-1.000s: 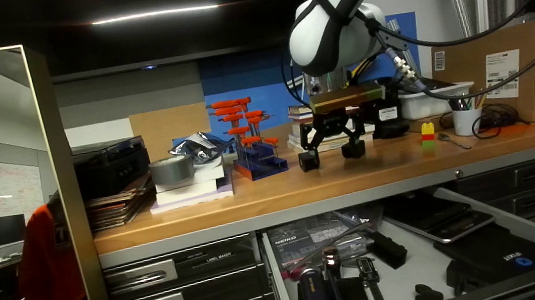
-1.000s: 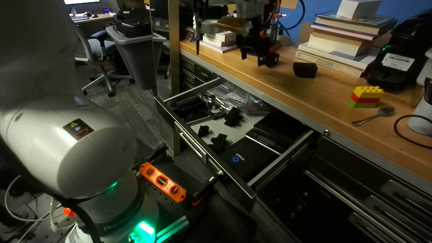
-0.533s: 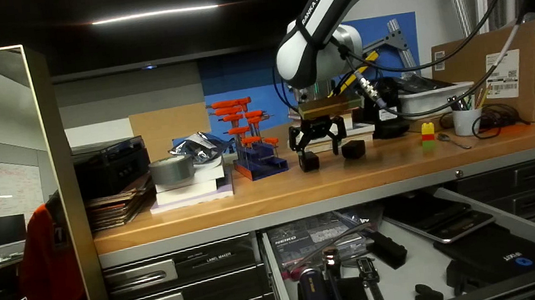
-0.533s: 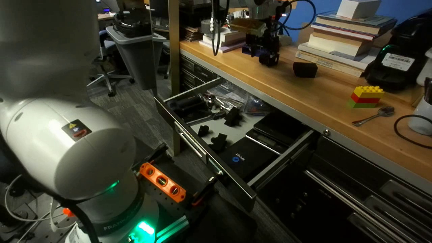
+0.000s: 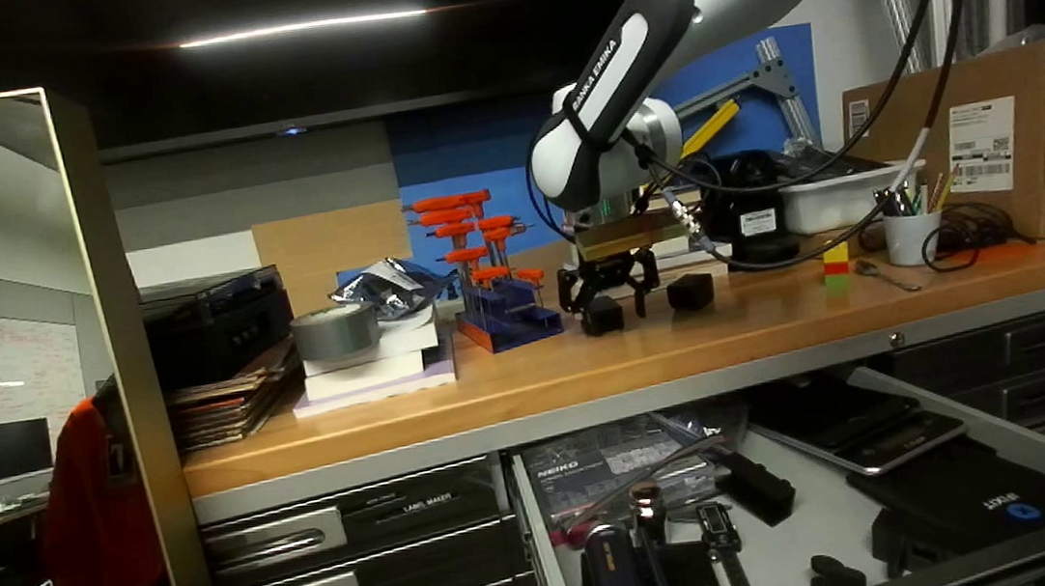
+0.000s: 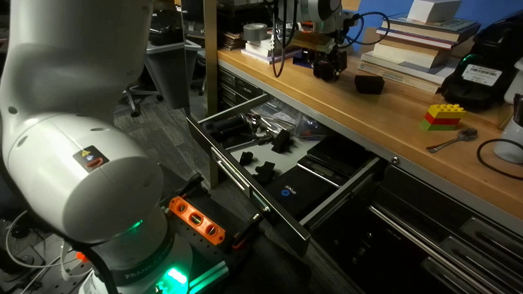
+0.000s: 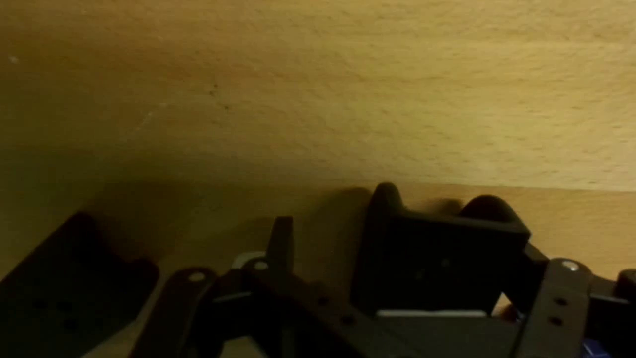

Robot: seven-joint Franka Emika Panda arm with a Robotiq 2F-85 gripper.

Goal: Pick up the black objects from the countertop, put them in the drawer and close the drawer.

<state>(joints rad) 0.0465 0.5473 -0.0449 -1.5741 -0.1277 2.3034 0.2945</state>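
Two black objects sit on the wooden countertop: a near block and another block a short way to its side. My gripper is down over the near block, one finger on either side. In the wrist view that block lies between the fingers, with bare wood between it and the left finger; whether the right finger touches it, I cannot tell. The second block is outside the jaws at left. The drawer stands pulled out below the counter, several small black pieces inside.
Behind the gripper rise stacked books. A rack of red-handled tools stands close beside it. Farther along are toy bricks, a spoon and a white cup. Calipers and a flat scale lie in the drawer.
The arm has come down and across toward the tool rack, bringing the gripper from above to around the near block. Both blocks and the drawer have stayed put.
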